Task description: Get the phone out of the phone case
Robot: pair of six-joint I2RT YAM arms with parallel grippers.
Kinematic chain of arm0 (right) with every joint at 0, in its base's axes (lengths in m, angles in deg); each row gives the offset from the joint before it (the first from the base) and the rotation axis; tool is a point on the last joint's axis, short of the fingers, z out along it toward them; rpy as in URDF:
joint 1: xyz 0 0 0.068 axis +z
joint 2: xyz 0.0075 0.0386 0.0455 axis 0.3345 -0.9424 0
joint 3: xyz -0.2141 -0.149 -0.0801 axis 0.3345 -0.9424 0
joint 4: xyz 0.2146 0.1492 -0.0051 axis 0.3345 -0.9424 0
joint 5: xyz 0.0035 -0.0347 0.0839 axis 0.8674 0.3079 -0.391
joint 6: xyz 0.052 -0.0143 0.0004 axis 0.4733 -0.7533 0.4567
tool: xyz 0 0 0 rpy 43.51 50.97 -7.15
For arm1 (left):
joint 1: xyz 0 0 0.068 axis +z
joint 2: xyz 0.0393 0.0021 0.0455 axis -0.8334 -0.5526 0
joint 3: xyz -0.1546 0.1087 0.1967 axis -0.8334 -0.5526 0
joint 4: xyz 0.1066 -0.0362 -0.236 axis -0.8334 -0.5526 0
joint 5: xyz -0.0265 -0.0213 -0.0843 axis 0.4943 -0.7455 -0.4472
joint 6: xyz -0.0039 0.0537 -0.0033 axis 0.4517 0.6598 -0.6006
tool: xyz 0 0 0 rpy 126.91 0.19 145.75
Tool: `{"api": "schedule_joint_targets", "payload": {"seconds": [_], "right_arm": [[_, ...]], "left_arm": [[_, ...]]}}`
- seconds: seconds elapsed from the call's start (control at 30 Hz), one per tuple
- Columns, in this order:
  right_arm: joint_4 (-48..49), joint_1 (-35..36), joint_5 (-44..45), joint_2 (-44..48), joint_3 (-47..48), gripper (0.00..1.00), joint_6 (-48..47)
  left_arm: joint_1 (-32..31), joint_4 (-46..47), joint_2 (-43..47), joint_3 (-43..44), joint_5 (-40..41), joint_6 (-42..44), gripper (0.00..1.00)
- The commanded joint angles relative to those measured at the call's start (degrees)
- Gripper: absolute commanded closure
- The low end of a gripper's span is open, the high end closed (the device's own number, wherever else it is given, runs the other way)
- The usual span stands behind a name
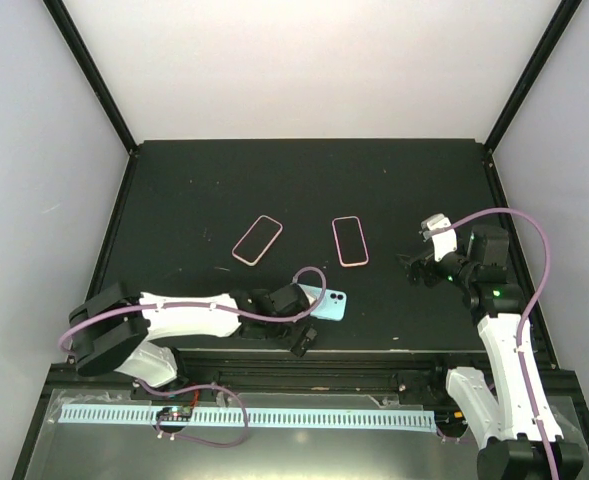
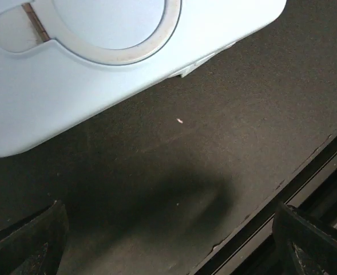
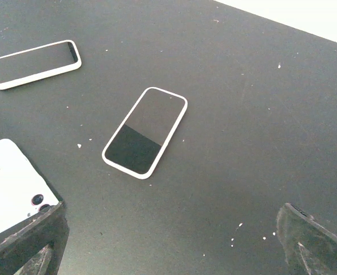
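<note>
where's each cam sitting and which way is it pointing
top: above, behind the bases, looking down on the table; left arm, right arm show
left wrist: low by the near edge, facing the blue phone; left fingers at bottom corners
right wrist: higher, angled down at a screen-up phone; right fingers at bottom corners
shared: blue phone in all three

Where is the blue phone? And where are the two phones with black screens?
Blue phone (image 1: 332,304): top view, on its back.
Slanted phone (image 1: 257,240): top view, middle of screen.
Straighter phone (image 1: 350,241): top view, middle of screen.
</note>
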Motion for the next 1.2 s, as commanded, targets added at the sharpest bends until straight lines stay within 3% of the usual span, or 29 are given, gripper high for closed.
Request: {"api": "schedule_joint_targets", "payload": {"seconds": [0.0,0.1,0.3,0.47,0.67,0.93,1.17], "right_arm": [[-0.2,0.4,0.4,0.8,-0.3,0.0,-0.8],[-0.3,0.4,0.3,1.4,-0.4,0.0,-0.8],[-0.4,0.4,0.2,1.8,-0.6,0.0,-1.2],[-1.0,0.4,0.4,0.9,-0.5,0.0,-2.0],[-1.4,0.4,-0.8,0.4,-0.5,0.0,-2.6],[-2.3,0.4,-1.6,-0.8,-0.3,0.0,-3.3],[-2.3,0.4,-1.4,-1.3,-0.3,0.0,-3.4]], "left_arm": [[-1.5,-5.5,3.1,3.3,8.0,-1.4,0.01],[-0.6,-4.5,3.5,7.0,13.8,1.7,0.01],[6.5,-4.6,-4.8,18.4,14.1,5.4,0.01],[12.0,-4.3,-15.3,27.9,7.8,9.6,0.01],[12.3,-8.4,-26.1,36.7,2.8,14.7,0.01],[12.1,-3.3,-22.6,23.6,-12.4,14.4,0.01],[9.0,-0.1,-11.0,8.5,-13.4,9.8,0.01]]}}
